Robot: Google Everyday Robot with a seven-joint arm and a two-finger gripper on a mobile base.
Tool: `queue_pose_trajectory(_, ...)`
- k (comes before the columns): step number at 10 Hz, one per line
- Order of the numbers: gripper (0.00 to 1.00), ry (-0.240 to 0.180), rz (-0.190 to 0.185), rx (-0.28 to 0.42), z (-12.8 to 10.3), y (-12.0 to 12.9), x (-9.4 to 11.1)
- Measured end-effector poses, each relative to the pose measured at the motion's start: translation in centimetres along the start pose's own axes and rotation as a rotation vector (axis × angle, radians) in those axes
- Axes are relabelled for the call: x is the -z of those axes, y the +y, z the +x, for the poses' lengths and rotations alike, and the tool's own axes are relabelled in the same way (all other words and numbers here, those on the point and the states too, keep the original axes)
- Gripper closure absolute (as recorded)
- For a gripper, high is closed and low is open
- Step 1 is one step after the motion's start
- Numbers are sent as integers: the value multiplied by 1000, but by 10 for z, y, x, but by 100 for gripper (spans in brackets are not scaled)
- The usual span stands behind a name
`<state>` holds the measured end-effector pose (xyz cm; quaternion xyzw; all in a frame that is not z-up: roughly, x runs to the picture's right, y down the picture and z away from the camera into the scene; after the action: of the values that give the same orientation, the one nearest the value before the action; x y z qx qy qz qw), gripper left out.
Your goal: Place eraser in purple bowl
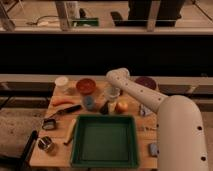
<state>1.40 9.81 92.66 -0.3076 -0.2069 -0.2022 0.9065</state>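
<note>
We start at the gripper [110, 96]. It hangs low over the back half of the wooden desk [60, 152], pointing down from the bend of the white arm [137, 94]. We cannot make out how far it is spread, nor whether it touches anything.

Just beside it, at about its seven o'clock, lies a small dark block that we take for the flat black rectangular eraser [104, 108]. It rests on the desk between the little blue cup [89, 102] at its nine o'clock and a round yellow-orange fruit [121, 106] at its three o'clock. The back rim of the green plastic tray [105, 118] is near at its six o'clock.

Farther out, the round dark purple bowl [146, 82] stands at the gripper's two o'clock, partly hidden behind the arm. The orange-red bowl [86, 86] sits at its ten o'clock.

We judge the eraser to be light, fairly stiff and slightly grippy, with nothing about it that could break. It lies flat and low, so we would come straight down and take it across its narrow width at the middle. A hold near one end might let it swivel. The cup and the fruit crowd it on both sides, so a careless descent could nudge either one.
</note>
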Motion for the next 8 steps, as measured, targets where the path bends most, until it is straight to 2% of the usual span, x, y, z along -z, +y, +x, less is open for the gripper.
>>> queue_pose_trajectory(1,52,-5,0,-1,1,0,-1)
queue_pose_trajectory(3,76,-15,2,4,3,-2,-3)
queue_pose_trajectory(5,93,-12,5,5,5,-3,-1)
queue_pose_trajectory(6,100,8,32,-6,12,-3,9)
queue_pose_trajectory(8,100,46,74,-27,25,1,31)
